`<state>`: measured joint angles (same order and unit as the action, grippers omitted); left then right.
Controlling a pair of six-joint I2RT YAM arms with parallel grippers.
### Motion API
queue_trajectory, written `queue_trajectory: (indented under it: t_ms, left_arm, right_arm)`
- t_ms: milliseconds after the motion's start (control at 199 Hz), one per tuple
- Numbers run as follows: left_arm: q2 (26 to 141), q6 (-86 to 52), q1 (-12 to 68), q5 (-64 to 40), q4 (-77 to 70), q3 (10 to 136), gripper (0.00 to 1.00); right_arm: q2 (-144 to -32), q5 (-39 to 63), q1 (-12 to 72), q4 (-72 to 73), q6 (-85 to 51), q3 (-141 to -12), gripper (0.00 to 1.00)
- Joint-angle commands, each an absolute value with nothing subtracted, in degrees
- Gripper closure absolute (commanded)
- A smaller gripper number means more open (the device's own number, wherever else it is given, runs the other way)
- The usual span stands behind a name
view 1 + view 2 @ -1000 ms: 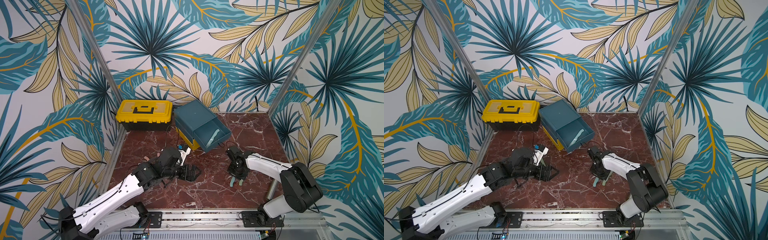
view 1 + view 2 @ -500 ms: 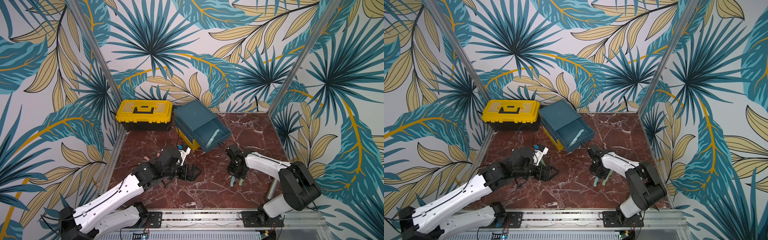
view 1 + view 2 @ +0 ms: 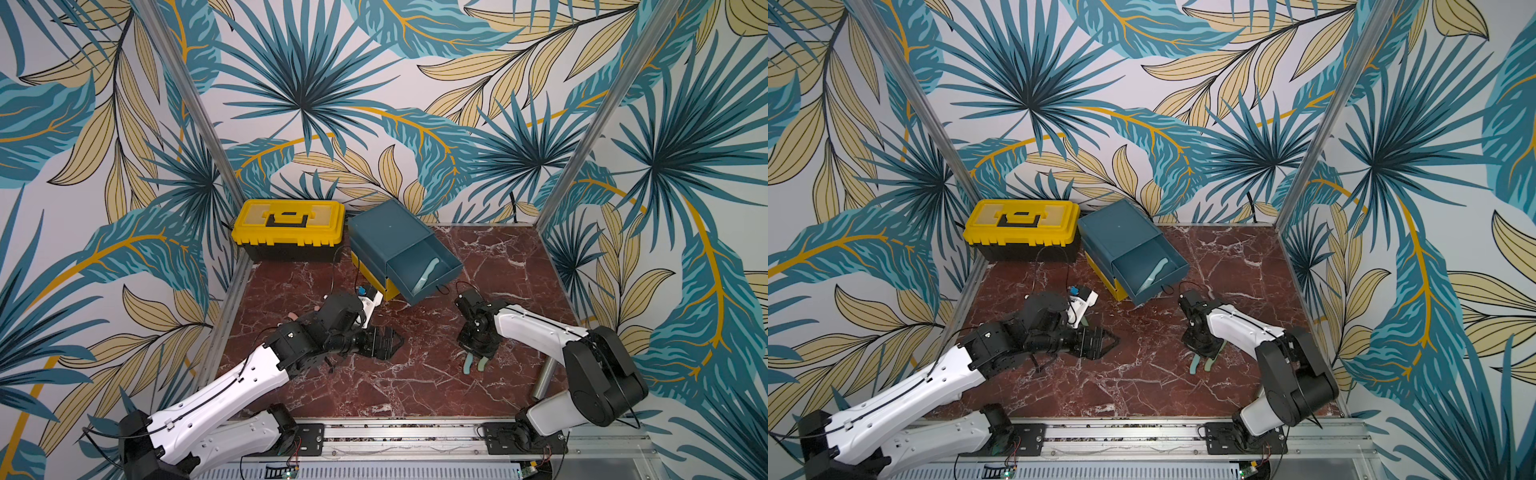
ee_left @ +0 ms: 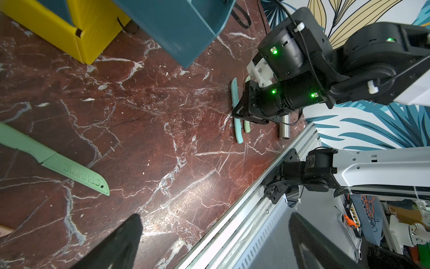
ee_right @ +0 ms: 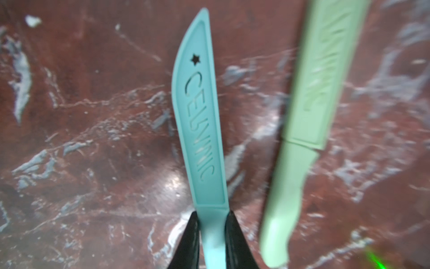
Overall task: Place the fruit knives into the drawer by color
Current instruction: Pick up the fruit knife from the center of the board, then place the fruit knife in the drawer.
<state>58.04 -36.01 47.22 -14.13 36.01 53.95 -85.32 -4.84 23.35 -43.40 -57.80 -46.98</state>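
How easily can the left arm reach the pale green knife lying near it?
Likely yes, easily: the left hand is open, and the pale green knife lies flat on the table close by, nothing between.

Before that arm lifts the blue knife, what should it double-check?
1. Grip: right arm's fingers shut on the light blue plastic knife: ok.
2. Neighbour: pale green plastic knife lies apart, outside the grip: ok.
3. Target: dark-teal drawer pulled open: ok.
4. Colour match: another light blue knife already lies inside: ok.
5. Path: left arm's fingers open, off to the side of the drawer route: ok.
6. Grip firm enough for lifting: cannot tell.
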Motion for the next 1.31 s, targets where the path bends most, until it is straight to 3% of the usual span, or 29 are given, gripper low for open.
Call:
queue_trajectory:
  t_ms: [0, 367, 618, 1080, 1301]
  left_arm:
    - [58.61, -33.94, 47.46, -13.38, 37.18, 56.24, 0.0]
    - [62.54, -28.76, 47.29, -11.19, 38.9, 63.5, 0.0]
    - [68.83, -24.25, 44.16, -11.42, 42.42, 75.09, 0.0]
    - [81.3, -18.56, 32.51, -19.23, 45.09, 92.38, 0.0]
    - [85.44, -18.54, 30.09, -20.72, 44.5, 95.77, 0.0]
  right_arm:
    - [-79.08, -5.6, 21.86, -50.05, -58.31, -46.57, 1.0]
    - [-63.77, -1.83, 20.81, -63.21, -60.27, -56.93, 1.0]
    - [-62.38, 4.27, 20.92, -63.02, -60.14, -69.4, 1.0]
    - [-83.19, 12.07, 22.6, -57.06, -57.41, -98.4, 1.0]
    - [-93.94, 16.23, 22.72, -54.49, -56.85, -104.02, 1.0]
